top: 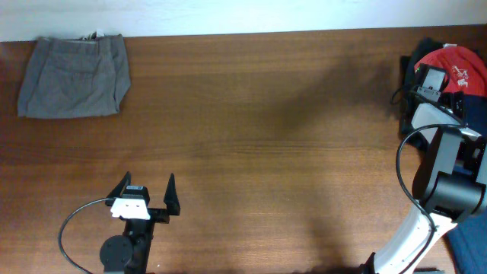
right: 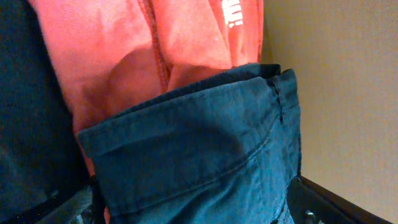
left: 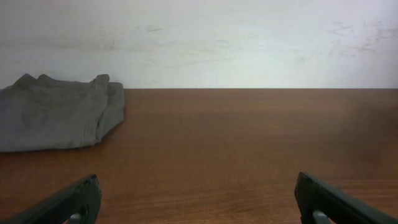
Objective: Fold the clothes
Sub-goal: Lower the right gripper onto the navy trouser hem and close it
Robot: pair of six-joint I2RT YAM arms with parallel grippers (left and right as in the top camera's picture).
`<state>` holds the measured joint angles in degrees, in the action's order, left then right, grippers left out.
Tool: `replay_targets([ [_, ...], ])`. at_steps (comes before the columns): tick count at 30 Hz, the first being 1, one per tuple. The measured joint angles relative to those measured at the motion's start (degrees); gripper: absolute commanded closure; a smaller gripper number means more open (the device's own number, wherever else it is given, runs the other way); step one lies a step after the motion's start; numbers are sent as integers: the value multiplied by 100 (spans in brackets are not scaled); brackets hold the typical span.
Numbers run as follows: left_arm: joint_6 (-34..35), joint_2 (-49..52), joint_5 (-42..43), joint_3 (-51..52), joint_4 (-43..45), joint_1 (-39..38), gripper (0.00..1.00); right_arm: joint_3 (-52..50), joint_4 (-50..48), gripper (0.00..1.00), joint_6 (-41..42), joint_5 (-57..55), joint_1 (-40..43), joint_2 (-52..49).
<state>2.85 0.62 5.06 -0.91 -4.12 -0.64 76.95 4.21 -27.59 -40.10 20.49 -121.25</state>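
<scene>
Trouble loomed: right gripper (right: 202, 208), jaws wide over the navy shorts (right: 199, 149), could snag the red T-shirt (right: 124, 43) lying against them; left gripper (top: 148, 183) sat wide, empty.

brown wood table (top: 266, 152), white wall (left: 249, 43)
</scene>
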Motion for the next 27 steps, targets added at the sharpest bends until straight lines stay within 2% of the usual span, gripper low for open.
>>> replay_targets([
  [8, 0, 0, 0, 0, 0, 0, 1, 0, 0, 0, -7, -103, 0, 0],
  [13, 0, 0, 0, 0, 0, 0, 1, 0, 9, 7, -22, -105, 20, 0],
  [20, 0, 0, 0, 0, 2, 0, 1, 2, 109, 31, -66, -96, 297, 0],
  [22, 0, 0, 0, 0, 0, 0, 1, 4, 116, 41, -68, -79, 317, 0],
  [27, 0, 0, 0, 0, 0, 0, 1, 4, 127, 45, -68, -57, 273, 0],
])
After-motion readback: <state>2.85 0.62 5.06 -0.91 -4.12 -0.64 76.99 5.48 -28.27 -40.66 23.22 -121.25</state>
